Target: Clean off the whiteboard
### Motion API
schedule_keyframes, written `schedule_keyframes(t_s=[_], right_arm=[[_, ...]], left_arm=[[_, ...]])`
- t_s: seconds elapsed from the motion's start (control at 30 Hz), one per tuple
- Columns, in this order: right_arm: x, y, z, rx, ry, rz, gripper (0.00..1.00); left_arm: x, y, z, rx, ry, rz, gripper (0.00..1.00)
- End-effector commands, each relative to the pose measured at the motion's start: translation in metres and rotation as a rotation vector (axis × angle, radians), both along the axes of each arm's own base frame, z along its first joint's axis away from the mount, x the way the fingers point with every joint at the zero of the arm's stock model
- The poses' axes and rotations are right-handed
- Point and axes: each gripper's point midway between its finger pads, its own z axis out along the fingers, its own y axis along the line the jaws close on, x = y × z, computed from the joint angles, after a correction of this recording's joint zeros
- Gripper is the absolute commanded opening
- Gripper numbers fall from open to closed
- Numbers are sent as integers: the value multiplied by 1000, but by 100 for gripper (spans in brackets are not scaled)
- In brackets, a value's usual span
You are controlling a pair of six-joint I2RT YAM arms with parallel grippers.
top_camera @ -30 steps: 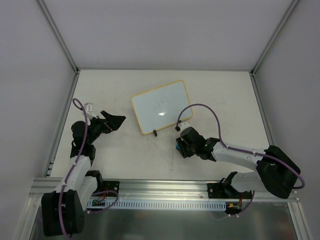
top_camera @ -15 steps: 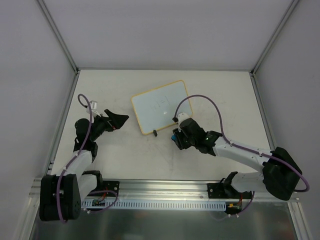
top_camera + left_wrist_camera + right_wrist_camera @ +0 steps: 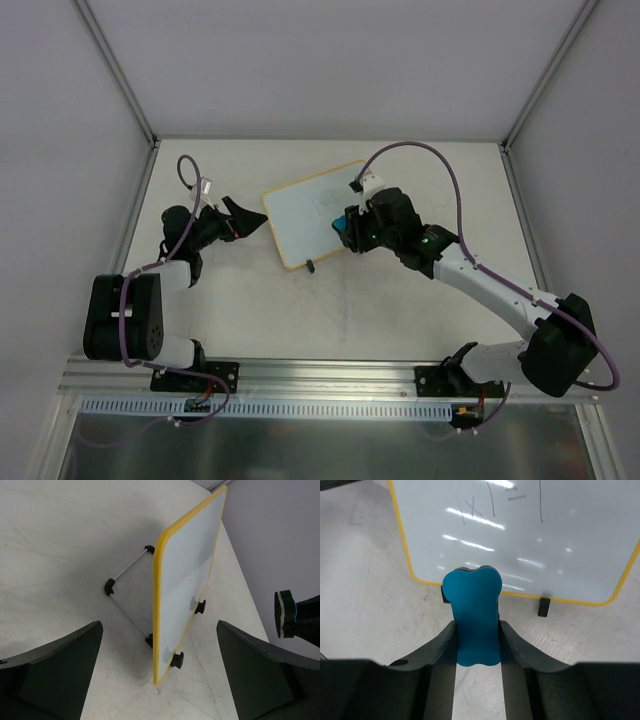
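The whiteboard stands tilted on two black clip feet mid-table, with a yellow frame and faint black marks on its white face. The left wrist view shows it edge-on. My right gripper is shut on a blue eraser and holds it in front of the board's lower part, over its right half in the top view. My left gripper is open, just left of the board's left edge, its fingers wide apart on either side of the board's near corner.
A thin wire stand with black end caps props the board from behind. Metal frame rails line the table's left and right sides. A purple cable loops above my right arm.
My right gripper has carried the blue eraser up from the table in front of the board to the board's face. My left gripper has moved up and right, close to the board's left edge.
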Motion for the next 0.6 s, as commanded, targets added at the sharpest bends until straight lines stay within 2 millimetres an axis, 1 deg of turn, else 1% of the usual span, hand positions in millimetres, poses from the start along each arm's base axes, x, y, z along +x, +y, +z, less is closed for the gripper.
schedule_keyframes(t_s=[0.0,0.03,0.07,0.1,0.17,0.2,0.23,0.27,0.3,0.33,0.4,0.43,0.5,0.53,0.57], right_arm=[[13,17,27,47,-39,57,0],[16,18,29,46,-42,54,0],[21,19,28,41,-43,54,0],[25,23,34,49,-54,58,0],[31,25,35,49,-61,56,0],[35,27,33,47,-61,52,0],[37,29,34,50,-66,53,0],[42,31,35,62,-80,50,0],[46,32,32,58,-81,43,0],[51,35,34,70,-98,39,0],[55,38,34,78,-102,42,0],[59,42,31,78,-100,47,0],[64,49,32,91,-111,56,0],[67,51,32,90,-117,62,0],[72,54,28,89,-120,64,0]], left_arm=[[17,-13,30,34,-169,-110,99],[24,-15,38,32,-195,-129,98],[25,-18,31,26,-180,-158,98],[28,-18,31,25,-187,-166,97],[34,-20,33,17,-208,-184,96],[35,-22,34,10,-217,-196,96],[39,-23,40,4,-235,-209,95],[42,-24,37,-6,-222,-220,94],[44,-25,37,-7,-222,-226,93],[48,-25,39,-9,-226,-228,90],[52,-25,34,-12,-211,-229,88],[54,-25,35,-15,-217,-238,83],[56,-27,32,-29,-207,-251,82],[57,-28,35,-31,-216,-260,80],[59,-28,30,-43,-195,-266,73]])
